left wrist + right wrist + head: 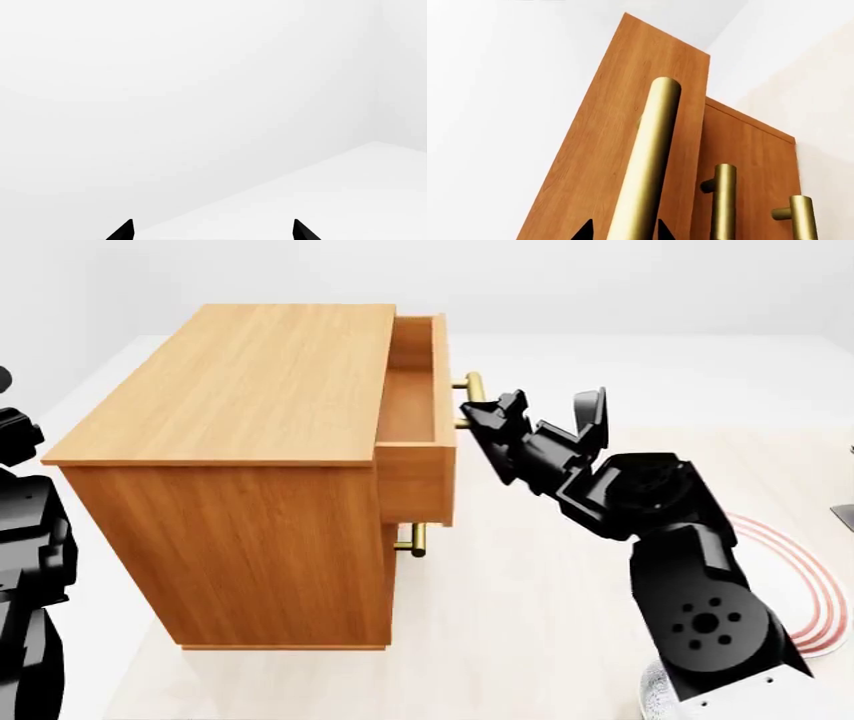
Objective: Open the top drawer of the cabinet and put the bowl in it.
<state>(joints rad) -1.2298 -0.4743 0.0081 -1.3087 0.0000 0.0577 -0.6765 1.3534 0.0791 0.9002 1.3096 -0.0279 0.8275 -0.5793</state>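
The orange-brown cabinet (227, 390) stands left of centre in the head view. Its top drawer (411, 400) is pulled partly out, and the shallow inside looks bare. My right gripper (473, 412) is at that drawer's brass bar handle (470, 383). In the right wrist view the handle (650, 150) runs between the fingertips of the right gripper (624, 231), which is shut on it. A speckled sliver of the bowl (650, 695) shows at the bottom edge, mostly hidden behind the right arm. My left gripper (213, 231) is open and faces only white wall and floor.
Two lower drawer handles (722, 200) sit on closed fronts; one (414, 538) shows under the open drawer. A red-ringed white plate (801, 580) lies on the floor at right, behind the right arm. The left arm (27, 540) hangs at the left edge beside the cabinet.
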